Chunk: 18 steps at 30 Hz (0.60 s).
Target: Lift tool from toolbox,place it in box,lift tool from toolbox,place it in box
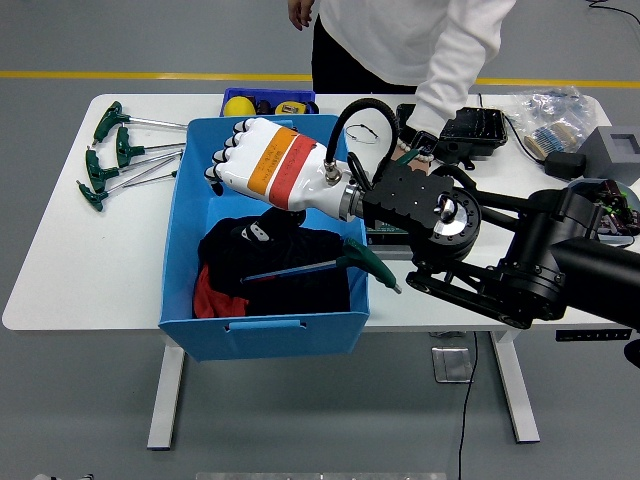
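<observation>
Green-handled T-shaped hex keys (115, 152), several of them, lie fanned at the far left corner of the white table (60, 260), well apart from the action. Next along, the big blue plastic box (262, 340) sits at the table's near edge, its front wall hanging over it; inside lies a heap of black and red fabric (270, 265). On top of that fabric rests one more green-handled T-key (325, 265), shaft pointing left, handle propped on the box's right rim w/ one end sticking out past it. So the tool is in the box, just barely.

Above the box's far half hovers the right hand (258, 160), white w/ orange and red bands, fingers spread loosely, holding nothing. Left hand not in view.

Behind the box, a small blue tray w/ yellow items (262, 102). Right of the hand, a person in a white sleeve (450, 60) leans on the far edge near a black case (470, 130); the person's hand is mostly hidden by the arm.

Judgement: a place step looks just done. Next move calls for pulling the arm back right toward the toolbox, mostly hidden under the forearm, for another tool. Risk: the wrist brushing the propped handle and tipping it out.
</observation>
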Each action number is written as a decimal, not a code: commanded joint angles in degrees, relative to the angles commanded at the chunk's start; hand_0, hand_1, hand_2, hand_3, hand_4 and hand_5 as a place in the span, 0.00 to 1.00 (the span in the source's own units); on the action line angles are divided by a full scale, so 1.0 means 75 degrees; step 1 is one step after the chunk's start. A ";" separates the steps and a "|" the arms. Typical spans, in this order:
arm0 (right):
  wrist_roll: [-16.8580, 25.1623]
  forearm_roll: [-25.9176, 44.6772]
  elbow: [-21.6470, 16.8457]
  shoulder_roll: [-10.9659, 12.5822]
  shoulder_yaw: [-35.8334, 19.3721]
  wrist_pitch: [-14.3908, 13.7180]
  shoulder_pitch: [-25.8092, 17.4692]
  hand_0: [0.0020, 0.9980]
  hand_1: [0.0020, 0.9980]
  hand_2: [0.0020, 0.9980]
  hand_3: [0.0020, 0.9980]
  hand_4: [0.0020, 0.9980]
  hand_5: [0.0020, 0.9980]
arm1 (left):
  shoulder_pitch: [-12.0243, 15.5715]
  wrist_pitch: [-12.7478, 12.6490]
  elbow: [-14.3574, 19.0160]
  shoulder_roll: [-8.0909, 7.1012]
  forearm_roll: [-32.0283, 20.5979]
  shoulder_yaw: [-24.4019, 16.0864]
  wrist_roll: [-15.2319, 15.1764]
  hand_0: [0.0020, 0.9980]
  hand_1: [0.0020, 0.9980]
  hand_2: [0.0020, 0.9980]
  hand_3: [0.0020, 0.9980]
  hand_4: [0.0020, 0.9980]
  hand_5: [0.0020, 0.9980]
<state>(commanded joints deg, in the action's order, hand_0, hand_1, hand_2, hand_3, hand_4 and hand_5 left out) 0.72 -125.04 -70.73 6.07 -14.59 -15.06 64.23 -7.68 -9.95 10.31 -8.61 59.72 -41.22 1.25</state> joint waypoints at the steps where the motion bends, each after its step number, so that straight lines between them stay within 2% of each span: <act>1: 0.0002 -0.0001 0.0000 -0.0002 -0.0005 -0.0007 0.0000 0.59 0.52 0.60 0.53 0.89 0.51 | 0.0000 0.0000 0.0000 -0.0001 -0.0005 0.0002 0.0001 0.75 0.71 0.70 0.66 0.68 0.62; 10: 0.0022 0.0020 0.0043 0.0063 -0.0132 0.0009 -0.0039 0.59 0.53 0.60 0.53 0.90 0.50 | -0.0012 0.0005 0.0000 -0.0009 0.0015 -0.0018 0.0010 0.75 0.71 0.70 0.66 0.68 0.62; 18: 0.0013 -0.0006 0.0111 0.0407 -0.0464 0.0172 -0.0085 0.59 0.53 0.60 0.53 0.91 0.50 | 0.0024 0.0007 0.0000 -0.0010 0.0022 -0.0107 0.0005 0.74 0.71 0.70 0.66 0.68 0.62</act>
<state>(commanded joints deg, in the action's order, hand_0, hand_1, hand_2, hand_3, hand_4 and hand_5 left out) 0.81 -125.09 -69.89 9.12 -18.08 -13.77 63.59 -7.49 -9.90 10.31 -8.69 59.89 -42.02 1.29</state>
